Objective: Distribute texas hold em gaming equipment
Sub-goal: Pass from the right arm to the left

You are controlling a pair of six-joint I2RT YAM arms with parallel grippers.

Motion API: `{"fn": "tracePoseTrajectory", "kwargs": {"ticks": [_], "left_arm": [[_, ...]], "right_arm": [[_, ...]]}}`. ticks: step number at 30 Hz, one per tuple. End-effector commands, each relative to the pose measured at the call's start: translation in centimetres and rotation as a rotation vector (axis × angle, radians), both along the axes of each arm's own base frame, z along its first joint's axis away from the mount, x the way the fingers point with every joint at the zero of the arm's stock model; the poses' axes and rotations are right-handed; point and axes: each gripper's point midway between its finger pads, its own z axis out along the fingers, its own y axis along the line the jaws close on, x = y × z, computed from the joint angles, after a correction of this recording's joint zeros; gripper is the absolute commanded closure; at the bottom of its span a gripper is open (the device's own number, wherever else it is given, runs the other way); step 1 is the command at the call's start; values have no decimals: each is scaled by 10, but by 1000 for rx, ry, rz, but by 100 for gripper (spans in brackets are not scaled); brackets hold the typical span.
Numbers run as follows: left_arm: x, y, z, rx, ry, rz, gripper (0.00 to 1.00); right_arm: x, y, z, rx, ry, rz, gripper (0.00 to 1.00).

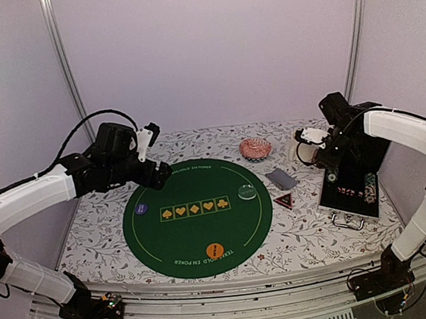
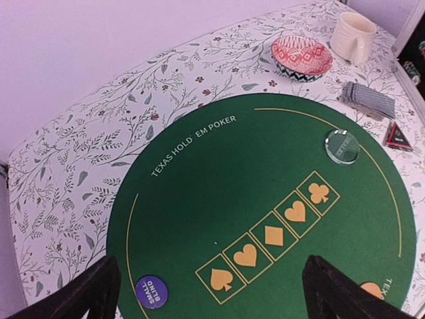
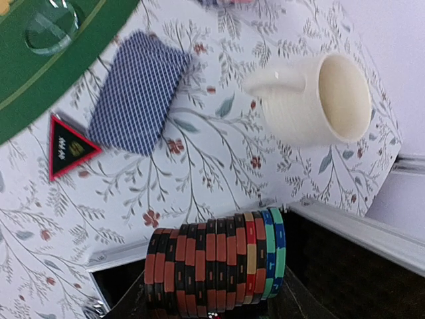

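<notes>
texas hold em gaming equipment is spread over the floral table (image 1: 92,241), mostly on and around the round green mat (image 1: 160,237) in the middle. a black case (image 1: 353,183) stands open at the right side. the left gripper (image 2: 209,266) hovers over the mat's far-left part, fingers spread wide with nothing between them. the right gripper (image 3: 214,302) is up over the case's left edge, clamped on a striped chip stack (image 3: 216,266), mostly red-and-black with a few green and blue chips at one end. the pink-patterned bowl (image 1: 255,149) and cream mug (image 3: 312,100) sit off the mat at the back right. the deck of blue-backed cards (image 3: 139,100) lies on the cloth just off the mat's right edge, with the triangular marker (image 3: 70,149) just beside it. smallest bits: the pale-green button (image 2: 342,146) on the mat's right side, the blue small-blind button (image 2: 151,292) on its left, and the orange button (image 1: 215,250) at its near edge.
</notes>
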Motion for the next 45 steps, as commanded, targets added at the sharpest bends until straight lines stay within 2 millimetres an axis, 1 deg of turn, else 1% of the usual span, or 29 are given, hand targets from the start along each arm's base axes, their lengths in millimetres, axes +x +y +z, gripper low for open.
{"fn": "tracePoseTrajectory", "kwargs": {"ticks": [1,3,6,7,9,12,15,18,20,21,22,23,25,26,27,31,33,36,37,39,41,43,45], "left_arm": [[-2,-6,-7,-9,14,-54,2],[-6,-12,-4,-28,8,-93,2],[-15,-23,1,-62,0,-172,2],[-19,-27,2,-73,-4,-208,2],[-29,-38,5,-92,-18,-287,4],[-50,-58,14,-93,-69,-415,7],[-76,-79,21,-46,-154,-549,8],[-105,-98,20,44,-230,-662,6],[-124,-110,12,128,-279,-735,3],[-138,-119,7,168,-298,-782,2],[-141,-122,1,207,-310,-796,2],[-151,-130,-4,236,-322,-829,2],[-155,-138,-12,280,-323,-837,2],[-155,-141,-15,293,-316,-833,2],[-154,-144,-18,298,-308,-829,2],[-151,-147,-32,321,-274,-829,2],[-153,-148,-38,319,-256,-840,3],[-153,-150,-43,317,-239,-843,8],[-151,-151,-43,321,-238,-830,12],[-148,-151,-44,324,-232,-811,25],[-149,-152,-46,320,-219,-816,32],[-150,-152,-50,319,-207,-820,34],[-146,-151,-51,325,-210,-799,35]], "right_arm": [[-2,68,71,278,-125,13,98],[-11,103,91,440,-121,49,98],[-28,149,121,718,-54,68,98],[-32,160,130,814,-13,44,98],[-44,181,142,949,70,47,98],[-68,210,152,1093,220,65,98],[-86,232,148,1157,349,69,98],[-106,253,132,1165,491,49,98],[-120,268,121,1156,562,60,98],[-128,276,115,1151,596,63,98],[-135,283,110,1147,622,74,98],[-143,291,105,1145,652,90,98],[-156,304,100,1143,697,116,98],[-162,307,89,1133,726,110,98],[-167,310,82,1130,745,114,98],[-185,323,60,1126,847,102,98],[-191,328,52,1110,881,98,98],[-197,334,51,1115,894,117,98],[-199,335,52,1119,897,124,98],[-200,336,51,1120,901,125,98],[-200,335,49,1121,905,122,98],[-202,335,49,1125,914,124,98],[-204,335,48,1125,924,122,98]]}}
